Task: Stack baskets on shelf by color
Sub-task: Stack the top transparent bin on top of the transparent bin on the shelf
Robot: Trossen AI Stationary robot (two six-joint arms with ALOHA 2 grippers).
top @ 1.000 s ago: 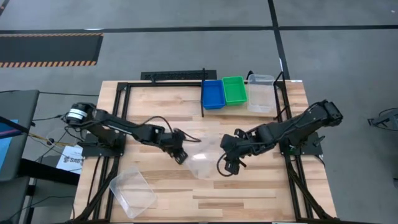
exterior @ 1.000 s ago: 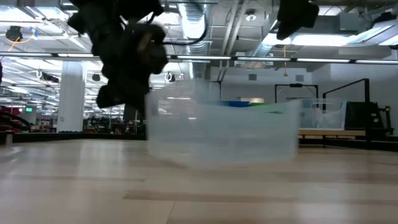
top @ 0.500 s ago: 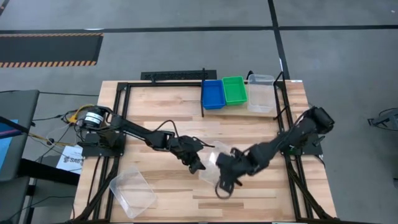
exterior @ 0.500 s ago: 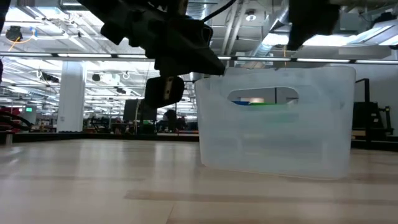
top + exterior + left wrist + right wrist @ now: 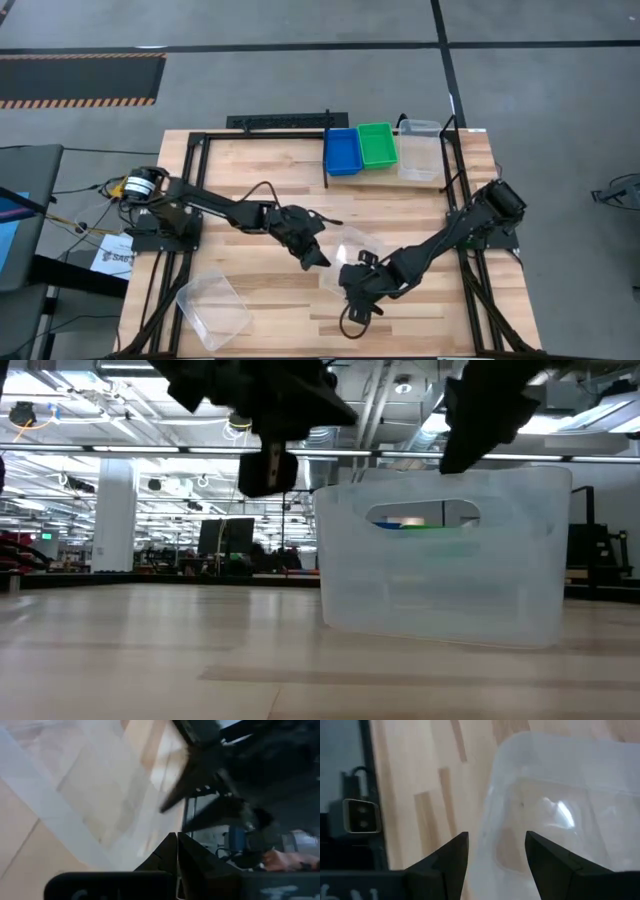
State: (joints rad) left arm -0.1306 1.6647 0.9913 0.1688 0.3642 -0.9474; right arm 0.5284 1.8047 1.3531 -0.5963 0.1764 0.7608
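A clear basket (image 5: 352, 252) stands upright on its base mid-table, and its slotted wall stands right of centre in the low view (image 5: 440, 555). My left gripper (image 5: 318, 258) (image 5: 267, 470) is shut and hangs just off the basket's left side, clear of it; its own wrist view (image 5: 177, 851) shows nothing between the fingers. My right gripper (image 5: 350, 282) (image 5: 485, 415) is open above the basket's near rim. In the right wrist view (image 5: 495, 845) its fingers stand on either side of the basket wall (image 5: 487, 835). I cannot tell whether they touch it.
On the shelf (image 5: 385, 178) at the far edge stand a blue basket (image 5: 342, 150), a green basket (image 5: 377, 145) and a clear basket (image 5: 420, 150), side by side. Another clear basket (image 5: 212, 308) lies near the left near corner. Black frame rails (image 5: 470, 270) run along both table sides.
My left gripper travelled toward the table's right and near edge with the clear basket, which was tilted and moving, then settled flat on the table and stayed put. The left gripper has since risen off the rim. My right gripper moved left and toward the near edge, over the basket.
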